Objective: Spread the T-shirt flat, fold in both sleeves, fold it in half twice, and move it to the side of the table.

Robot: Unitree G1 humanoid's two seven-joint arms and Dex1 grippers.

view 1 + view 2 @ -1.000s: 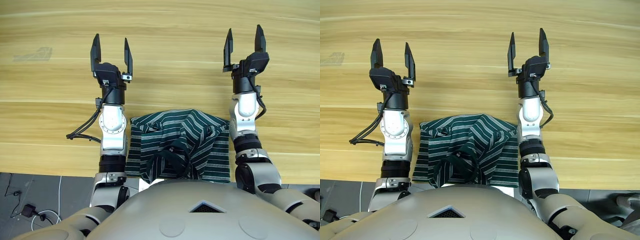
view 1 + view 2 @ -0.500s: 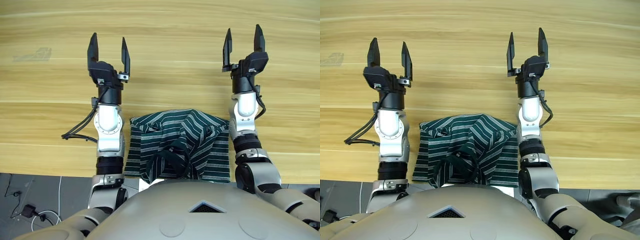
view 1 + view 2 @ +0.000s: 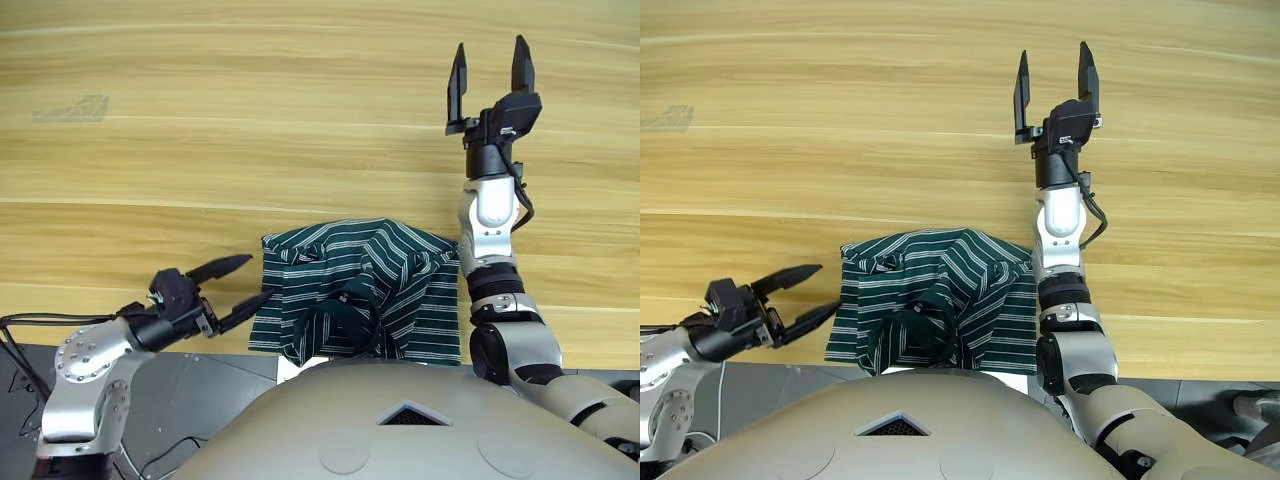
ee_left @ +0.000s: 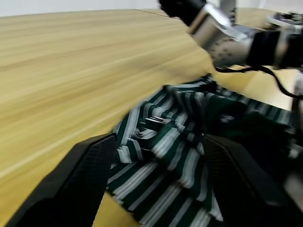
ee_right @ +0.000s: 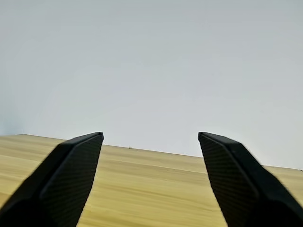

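**Left eye view:** A crumpled dark green T-shirt with white stripes (image 3: 365, 285) lies bunched at the bottom centre of the frame, on the near edge of the light wooden bench (image 3: 200, 120). The left hand (image 3: 260, 276), fingers apart and empty, points at the garment's left edge from the lower left. The right hand (image 3: 490, 55), also spread wide and empty, stands in the upper right, well apart from the cloth. Spreading looks to be the step in hand. It is probably best done by pinching only the outermost layer low at that edge, then drawing it sideways.

**Left wrist view:** Two black fingers (image 4: 87, 170) frame rumpled, overlapping striped folds; whether sleeve or hem lies nearest cannot be told.

**Right wrist view:** Parted fingers (image 5: 71, 165) point across the bench toward a pale wall (image 5: 151, 56).
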